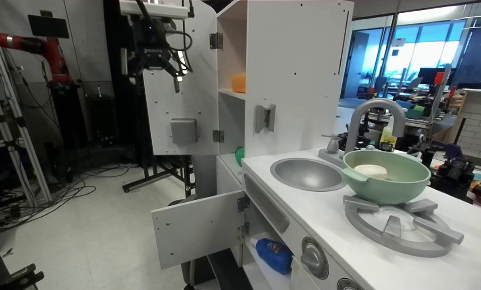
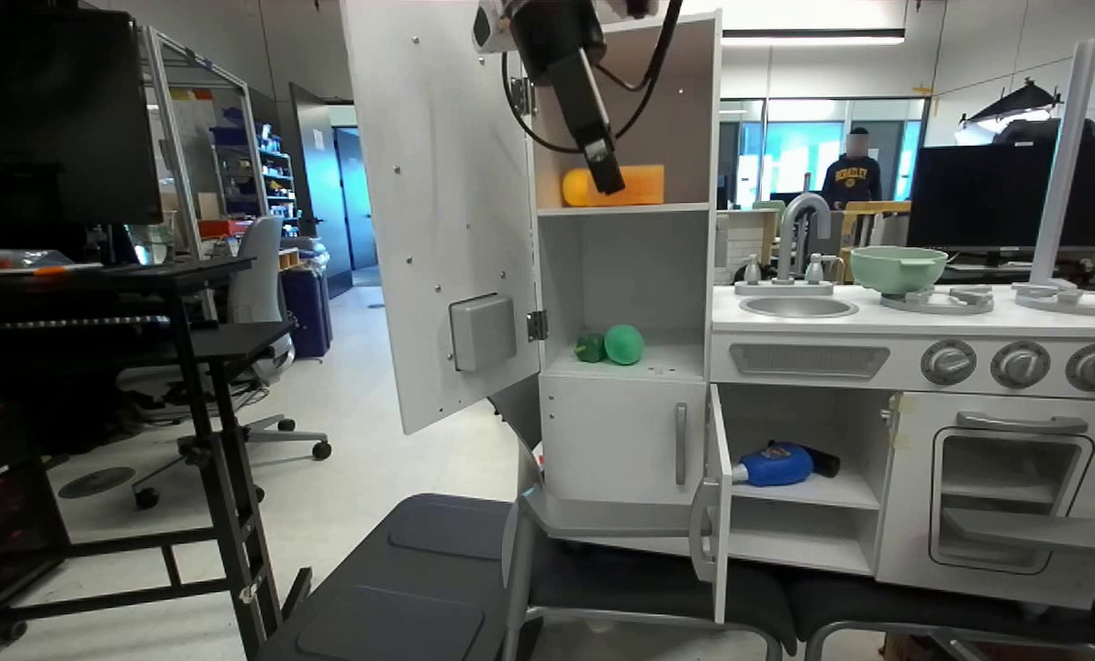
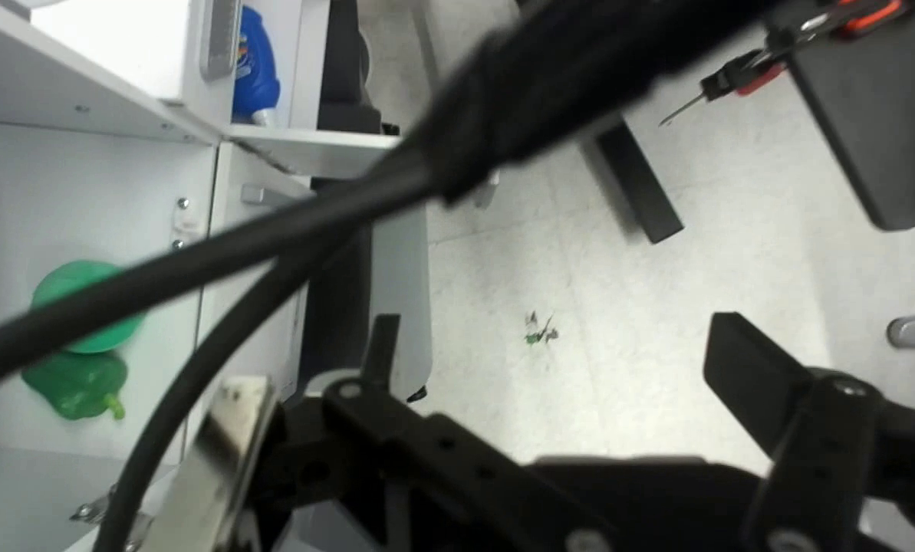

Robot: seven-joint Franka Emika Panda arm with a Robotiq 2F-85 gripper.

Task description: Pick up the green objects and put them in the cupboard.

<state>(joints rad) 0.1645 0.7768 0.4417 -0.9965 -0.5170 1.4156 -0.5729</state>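
The cupboard is the tall white cabinet, and it also shows in an exterior view. Its hinged door stands open. A round bright green piece and a darker green pepper sit side by side on its lower shelf. In the wrist view the round piece is partly hidden by a cable, and the pepper lies beside it. My gripper is open and empty, high up at the open door, apart from the green objects. In the wrist view the fingers are wide apart above the floor.
An orange block and a yellow-orange piece are on the upper shelf. A lower door juts out. A blue bottle lies behind it. The pale green bowl stands on the stove ring.
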